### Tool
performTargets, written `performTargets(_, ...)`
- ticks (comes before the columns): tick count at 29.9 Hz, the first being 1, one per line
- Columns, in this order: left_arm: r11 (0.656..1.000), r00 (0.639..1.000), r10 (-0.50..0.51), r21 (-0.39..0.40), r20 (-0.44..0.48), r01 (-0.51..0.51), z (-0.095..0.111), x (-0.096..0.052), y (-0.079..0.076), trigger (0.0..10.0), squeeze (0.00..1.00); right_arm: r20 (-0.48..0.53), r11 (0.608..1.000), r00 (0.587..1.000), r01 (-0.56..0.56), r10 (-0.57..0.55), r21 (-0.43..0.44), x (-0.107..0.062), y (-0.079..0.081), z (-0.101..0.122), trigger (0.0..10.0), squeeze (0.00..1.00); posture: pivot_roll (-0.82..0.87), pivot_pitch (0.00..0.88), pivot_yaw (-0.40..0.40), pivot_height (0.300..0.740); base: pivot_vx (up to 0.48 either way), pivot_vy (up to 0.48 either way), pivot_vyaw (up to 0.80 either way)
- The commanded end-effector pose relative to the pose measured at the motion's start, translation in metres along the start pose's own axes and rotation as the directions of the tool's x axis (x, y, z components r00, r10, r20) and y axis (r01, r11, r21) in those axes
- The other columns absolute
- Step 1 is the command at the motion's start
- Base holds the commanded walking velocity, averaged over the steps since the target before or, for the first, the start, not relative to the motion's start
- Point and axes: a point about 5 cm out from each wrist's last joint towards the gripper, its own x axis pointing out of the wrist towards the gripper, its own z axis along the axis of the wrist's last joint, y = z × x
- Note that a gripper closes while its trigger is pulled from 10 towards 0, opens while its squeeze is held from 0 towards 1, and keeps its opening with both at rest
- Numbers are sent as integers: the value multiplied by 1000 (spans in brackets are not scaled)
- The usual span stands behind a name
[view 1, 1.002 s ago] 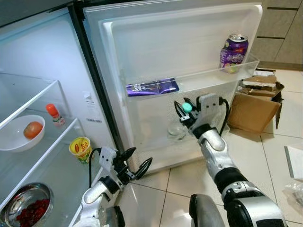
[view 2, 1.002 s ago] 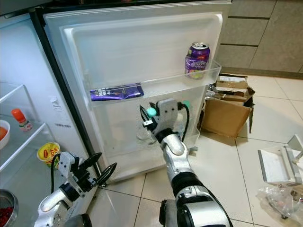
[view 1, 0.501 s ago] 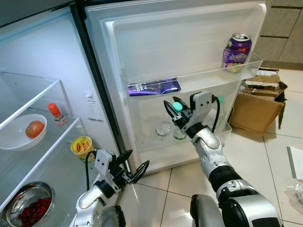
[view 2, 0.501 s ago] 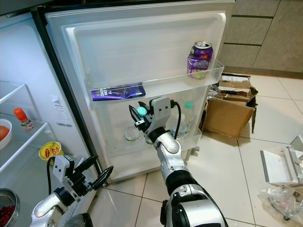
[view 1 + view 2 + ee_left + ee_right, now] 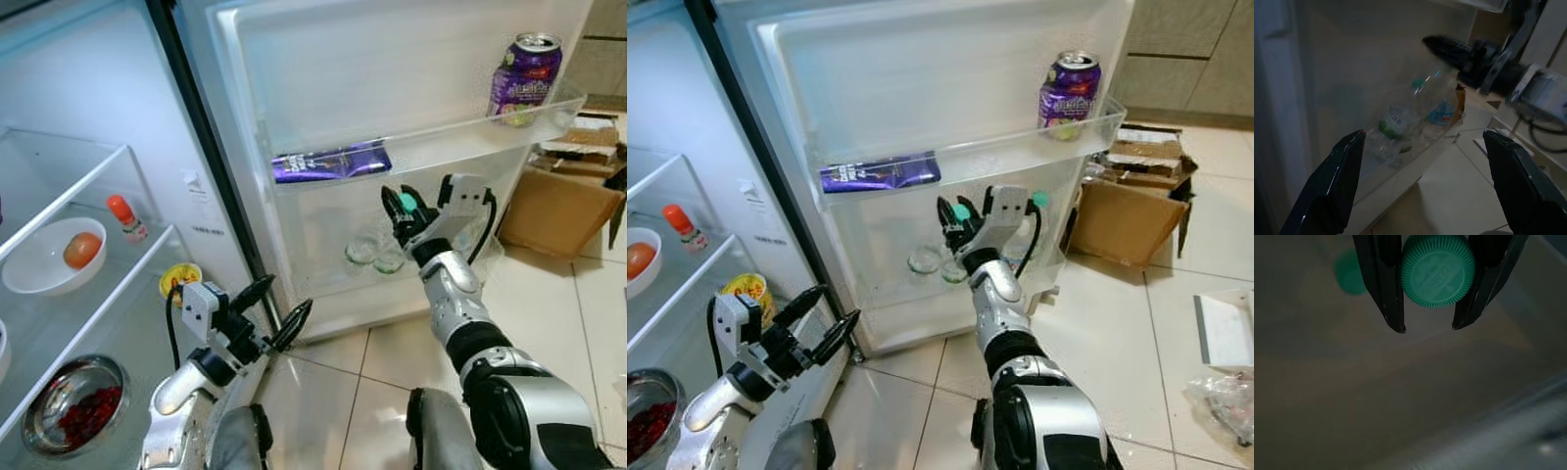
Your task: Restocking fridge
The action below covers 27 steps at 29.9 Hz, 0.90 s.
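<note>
— What do you have in front of you?
— Your open white fridge door (image 5: 392, 78) is the landmark. On its upper clear shelf lie a flat purple packet (image 5: 331, 161) and, at the far end, an upright purple drink can (image 5: 525, 65).

— And your grippers?
— Your right gripper (image 5: 404, 208) pinches a clear plastic bottle by its green cap (image 5: 1437, 270) at the door's lower bin. Your left gripper (image 5: 276, 311) hangs spread below the door's hinge edge, holding nothing.
</note>
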Motion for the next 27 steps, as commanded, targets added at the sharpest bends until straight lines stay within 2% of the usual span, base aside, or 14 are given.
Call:
performTargets(1, 1000, 1000, -14, 11, -18, 14, 7, -2, -1, 10000, 0, -18, 999, 1000, -9, 9, 46, 2, 8, -6, 10000, 0, 150, 224, 63, 500, 0, 0, 0)
performTargets(4, 1000, 1000, -17, 4, -22, 17, 9, -1, -3, 10000, 0, -45, 998, 998, -31, 34, 48, 1, 14, -13, 10000, 0, 150, 226, 64, 500, 0, 0, 0)
performTargets(6, 1000, 999, -25, -2, -25, 25, 12, 1, -7, 10000, 0, -104, 996, 991, -86, 85, -10, -2, 26, -25, 10000, 0, 150, 234, 67, 500, 0, 0, 0)
performTargets(9, 1000, 999, -29, -5, -23, 29, 14, 3, -9, 10000, 0, -133, 994, 986, -104, 97, -44, -3, 31, -30, 10000, 0, 149, 239, 66, 500, 0, 0, 0)
performTargets(10, 999, 999, -33, -9, -21, 33, 16, 5, -11, 10000, 0, -169, 985, 980, -123, 102, -117, -4, 34, -34, 10000, 0, 148, 238, 66, 500, 0, 0, 0)
performTargets(12, 999, 999, -36, -13, -20, 36, 17, 6, -13, 10000, 0, -197, 970, 975, -145, 106, -197, -4, 37, -36, 10000, 0, 148, 238, 66, 500, 0, 0, 0)
performTargets(16, 999, 999, -37, -16, -22, 36, 17, 6, -14, 10000, 0, -206, 963, 973, -153, 107, -222, -4, 37, -37, 10000, 0, 148, 238, 66, 500, 0, 0, 0)
performTargets(20, 999, 999, -41, -26, -26, 40, 18, 8, -17, 10000, 0, -247, 899, 964, -192, 98, -393, -2, 37, -36, 10000, 0, 139, 232, 59, 500, 0, 0, 0)
performTargets(24, 999, 999, -44, -32, -27, 43, 17, 10, -18, 10000, 0, -304, 885, 952, -181, 47, -430, -7, 31, -44, 10000, 0, 135, 225, 56, 500, 0, 0, 0)
performTargets(27, 998, 999, -45, -34, -27, 44, 16, 11, -19, 10000, 0, -322, 897, 946, -164, 26, -410, -11, 27, -49, 10000, 0, 137, 220, 52, 500, 0, 0, 0)
